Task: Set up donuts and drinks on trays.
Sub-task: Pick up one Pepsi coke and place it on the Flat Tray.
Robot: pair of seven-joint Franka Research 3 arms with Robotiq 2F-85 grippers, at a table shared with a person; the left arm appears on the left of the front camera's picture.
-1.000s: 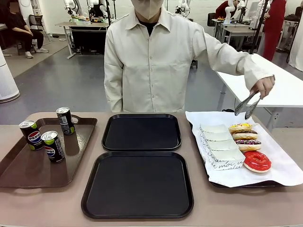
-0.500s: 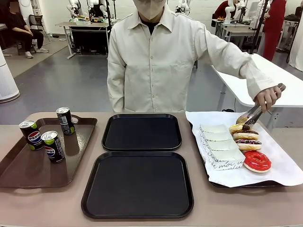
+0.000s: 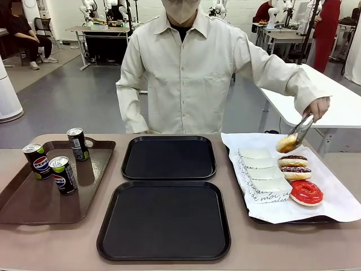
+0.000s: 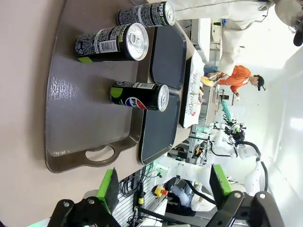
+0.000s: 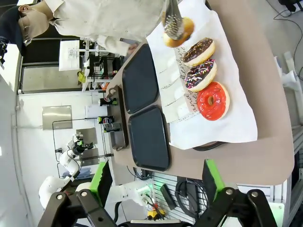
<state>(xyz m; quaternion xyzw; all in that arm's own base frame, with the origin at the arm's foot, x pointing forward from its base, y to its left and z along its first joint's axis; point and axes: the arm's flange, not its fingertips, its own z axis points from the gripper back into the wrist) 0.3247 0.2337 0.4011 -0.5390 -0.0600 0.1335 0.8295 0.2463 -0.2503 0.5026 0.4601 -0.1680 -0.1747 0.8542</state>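
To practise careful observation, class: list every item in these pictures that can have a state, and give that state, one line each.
Near black tray, empty.
Far black tray, empty.
Brown tray, holding three cans.
Cans, upright.
Golden donut, held in the air.
Tongs, closed on that donut, in the person's hand.
Other three donuts, lying unsleeved on the paper-lined tray.
Paper sleeves, open, empty.
Left gripper, jaws open, empty.
Right gripper, jaws open, empty.

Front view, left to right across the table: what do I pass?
Brown tray carrying three cans → near black tray and far black tray, one behind the other → white paper sleeves → three donuts on the paper-lined tray.
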